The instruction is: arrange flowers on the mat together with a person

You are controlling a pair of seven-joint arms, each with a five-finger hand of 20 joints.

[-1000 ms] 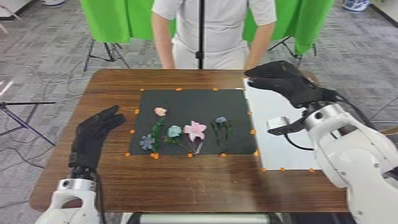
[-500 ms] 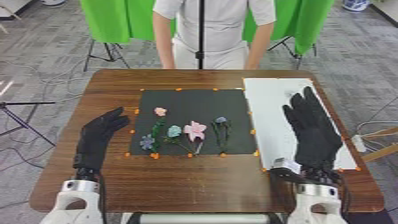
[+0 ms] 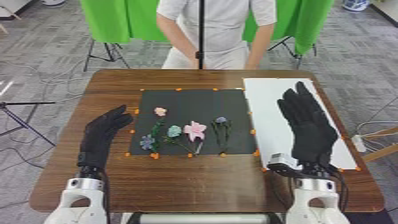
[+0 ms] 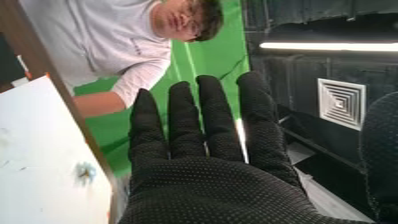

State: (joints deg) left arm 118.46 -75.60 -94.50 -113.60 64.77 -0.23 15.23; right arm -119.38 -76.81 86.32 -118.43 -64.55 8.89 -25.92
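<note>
The right hand has moved back from the far part of the white sheet and turned, so its fingers now point away from the robot. It is over the near part of the sheet, on the right side. The left hand is in nearly the same spot as before, over the table, just left of the dark mat.

The right hand is wide open, with long straight fingers and little gaps between them, and it holds nothing. The left hand is only partly open – its fingers are bent and close together, and it holds nothing.

The flowers are on the mat, the same as before. A little light pink flower is at the left, farthest from the robot, with green leaves below it. A purple-blue flower is near the left edge. Next comes a pale blue-green flower, and close beside it is a big pink flower. A gray-blue flower is to the right of them – it has thin green stems.

A small pale blue thing lies on the white sheet. Orange bits sit along the mat's edges.
</note>
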